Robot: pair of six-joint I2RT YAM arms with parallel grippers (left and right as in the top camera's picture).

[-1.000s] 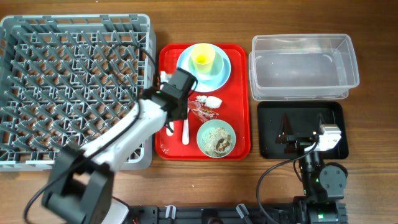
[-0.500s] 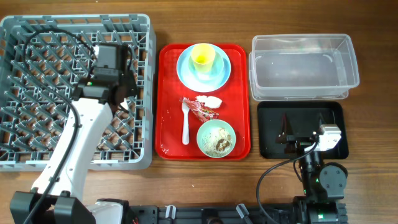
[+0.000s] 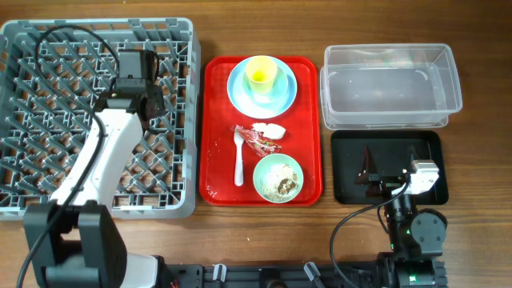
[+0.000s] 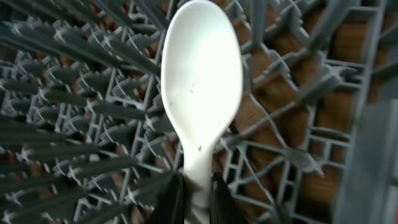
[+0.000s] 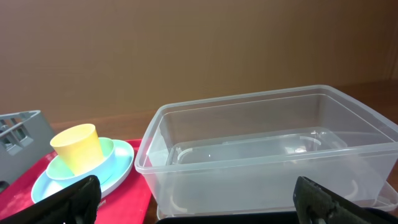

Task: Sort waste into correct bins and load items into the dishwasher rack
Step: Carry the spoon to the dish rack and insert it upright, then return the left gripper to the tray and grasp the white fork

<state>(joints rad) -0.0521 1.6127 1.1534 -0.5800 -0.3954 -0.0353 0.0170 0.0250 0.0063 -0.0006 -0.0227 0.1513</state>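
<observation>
The left end effector (image 4: 193, 198) is pinched shut on the handle of the white spoon (image 4: 201, 81), holding it over the grey dishwasher rack (image 3: 48, 128). The right end effector (image 5: 196, 186) gapes wide, holding nothing, facing the clear tub (image 5: 261, 124).

Smooth glossy white plastic spoon (image 4: 200, 93), matt grey plastic rack (image 3: 96, 26), shiny plastic red tray (image 3: 218, 172), clear smooth plastic tub (image 3: 388, 50), glossy black tray (image 3: 348, 160), crinkled shiny wrapper (image 3: 260, 142), wood-grain table (image 3: 256, 232) with a soft sheen

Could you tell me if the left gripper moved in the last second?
Yes: the left gripper went left, from the red tray to above the dishwasher rack.
</observation>
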